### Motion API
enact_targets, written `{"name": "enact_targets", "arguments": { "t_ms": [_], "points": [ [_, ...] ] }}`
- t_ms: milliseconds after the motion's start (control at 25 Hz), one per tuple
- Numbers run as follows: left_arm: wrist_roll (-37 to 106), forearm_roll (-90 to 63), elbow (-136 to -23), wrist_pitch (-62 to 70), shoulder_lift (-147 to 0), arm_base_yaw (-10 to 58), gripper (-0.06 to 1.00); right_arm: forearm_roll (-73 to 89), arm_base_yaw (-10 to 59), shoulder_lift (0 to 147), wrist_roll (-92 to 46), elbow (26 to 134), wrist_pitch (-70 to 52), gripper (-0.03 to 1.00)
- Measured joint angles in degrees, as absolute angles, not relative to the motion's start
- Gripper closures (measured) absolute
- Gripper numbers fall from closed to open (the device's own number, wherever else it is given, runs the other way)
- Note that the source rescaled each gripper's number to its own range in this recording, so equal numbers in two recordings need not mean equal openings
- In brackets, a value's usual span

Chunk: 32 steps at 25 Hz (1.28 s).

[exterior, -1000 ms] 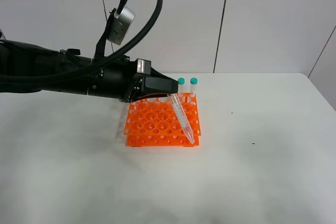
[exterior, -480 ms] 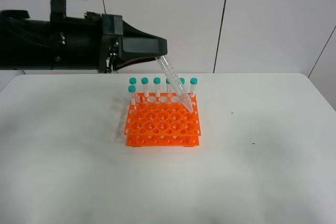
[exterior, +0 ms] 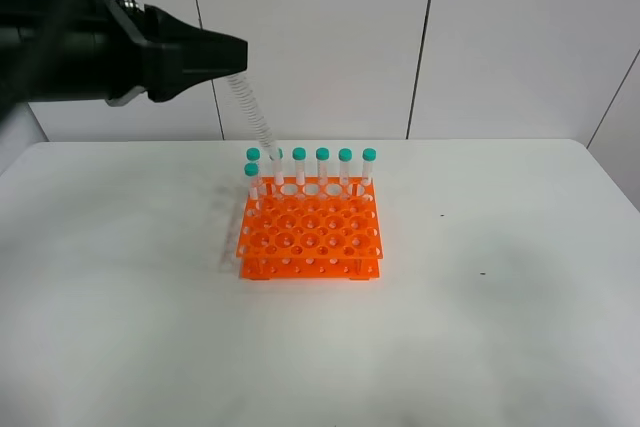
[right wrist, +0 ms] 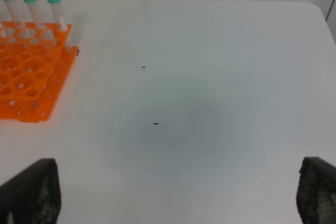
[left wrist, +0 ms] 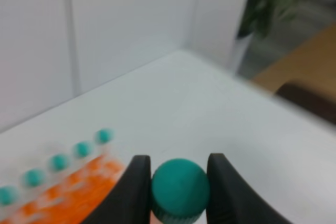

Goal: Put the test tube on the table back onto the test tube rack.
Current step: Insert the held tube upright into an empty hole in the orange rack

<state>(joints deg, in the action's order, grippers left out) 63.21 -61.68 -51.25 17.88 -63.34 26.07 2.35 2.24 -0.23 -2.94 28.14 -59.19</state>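
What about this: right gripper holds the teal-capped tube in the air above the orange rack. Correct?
Wrong arm. The left gripper holds the test tube in the air above the test tube rack; the left wrist view shows its fingers on the teal cap.

The left arm reaches in level from the upper left of the frame. Its hand is clamped on the capped end of a tube. The right hand has its fingers spread wide apart.
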Motion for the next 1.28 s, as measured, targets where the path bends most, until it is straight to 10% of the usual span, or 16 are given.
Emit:
{"name": "enact_targets", "arguments": {
  "t_ms": [440, 1040, 1280],
  "points": [
    [12.03, -5.86, -48.84, 2.41, -66.56, 28.94, 0.94, 2.35, 2.24, -0.23, -2.94, 28.14, -59.19, -0.03],
    [6.85, -0.81, -46.23, -17.94, -84.43, 44.27, 0.94, 2.35, 2.24, -0.23, -2.94, 28.14, -59.19, -0.03],
    [6.67, -0.81, -52.61, -16.33, -92.27, 40.61, 0.94, 2.35, 2.24, -0.23, -2.94, 28.14, -59.19, -0.03]
  ]
}}
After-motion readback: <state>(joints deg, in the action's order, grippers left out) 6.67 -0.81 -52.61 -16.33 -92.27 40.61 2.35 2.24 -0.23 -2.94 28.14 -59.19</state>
